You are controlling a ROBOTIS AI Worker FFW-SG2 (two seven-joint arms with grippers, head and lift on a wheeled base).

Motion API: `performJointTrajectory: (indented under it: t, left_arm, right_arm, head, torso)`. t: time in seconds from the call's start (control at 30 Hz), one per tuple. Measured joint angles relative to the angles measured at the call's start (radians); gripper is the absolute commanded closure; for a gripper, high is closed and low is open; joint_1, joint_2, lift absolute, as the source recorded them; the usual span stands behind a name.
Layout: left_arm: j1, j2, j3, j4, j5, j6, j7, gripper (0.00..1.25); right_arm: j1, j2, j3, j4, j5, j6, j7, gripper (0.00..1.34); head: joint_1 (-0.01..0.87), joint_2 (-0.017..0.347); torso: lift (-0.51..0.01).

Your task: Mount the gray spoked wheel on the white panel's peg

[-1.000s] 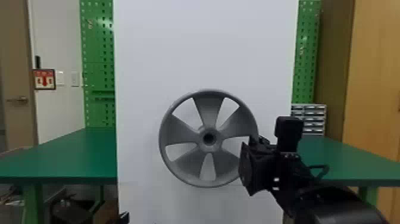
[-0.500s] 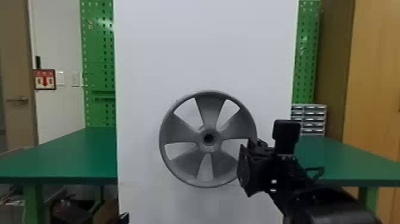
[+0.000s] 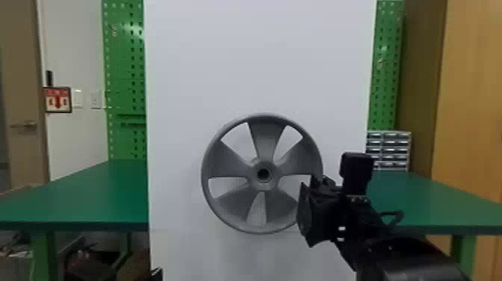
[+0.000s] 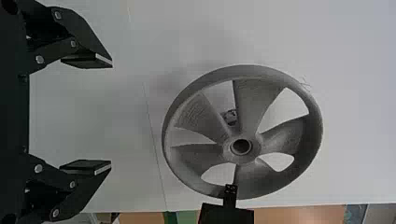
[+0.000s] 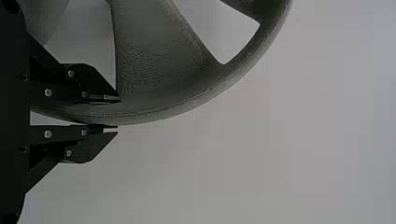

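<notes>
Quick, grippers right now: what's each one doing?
Left gripper: open, fingers wide apart with nothing between them, facing the white panel.
Right gripper: closed on the gray spoked wheel, holding it by the rim.

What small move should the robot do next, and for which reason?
Probably a slight shift of the wheel, up and toward the robot's left, by the right gripper that holds its rim, before any push inward. What looks like the peg shows between two spokes, beside the hub; in the head view, a faint edge peeks out at its upper left.
</notes>
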Motion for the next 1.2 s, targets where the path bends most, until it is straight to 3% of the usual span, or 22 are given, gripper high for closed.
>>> performJointTrajectory:
  t: [0.5,0.7,1.07,1.13,1.2]
  left_arm:
    - [0.002,0.004,-0.003,-0.004,-0.007,-0.001,0.000,0.48]
    - [0.003,0.007,-0.002,-0.006,-0.009,-0.001,0.000,0.48]
    - [0.002,0.010,-0.002,-0.006,-0.008,-0.001,0.000,0.48]
    - [0.002,0.010,-0.001,-0.006,-0.008,-0.001,0.000,0.48]
    - [0.002,0.011,-0.001,-0.006,-0.008,-0.001,0.000,0.48]
  right_arm:
    - [-0.021,0.005,0.005,0.065,-0.004,-0.028,-0.052,1.13]
    - [-0.032,0.016,0.023,0.069,-0.029,-0.031,-0.157,1.13]
    - [-0.037,0.024,0.044,0.070,-0.054,-0.051,-0.231,1.12]
    - [-0.036,0.024,0.047,0.070,-0.055,-0.056,-0.232,1.06]
    - [-0.034,0.024,0.049,0.070,-0.057,-0.061,-0.230,0.85]
  head:
    - [0.123,-0.008]
    - [0.123,-0.008]
    - [0.123,-0.008]
    - [0.123,-0.008]
    - [0.123,-0.008]
  torso:
    - [-0.405]
    - [-0.405]
    - [-0.405]
    - [-0.405]
    - [-0.405]
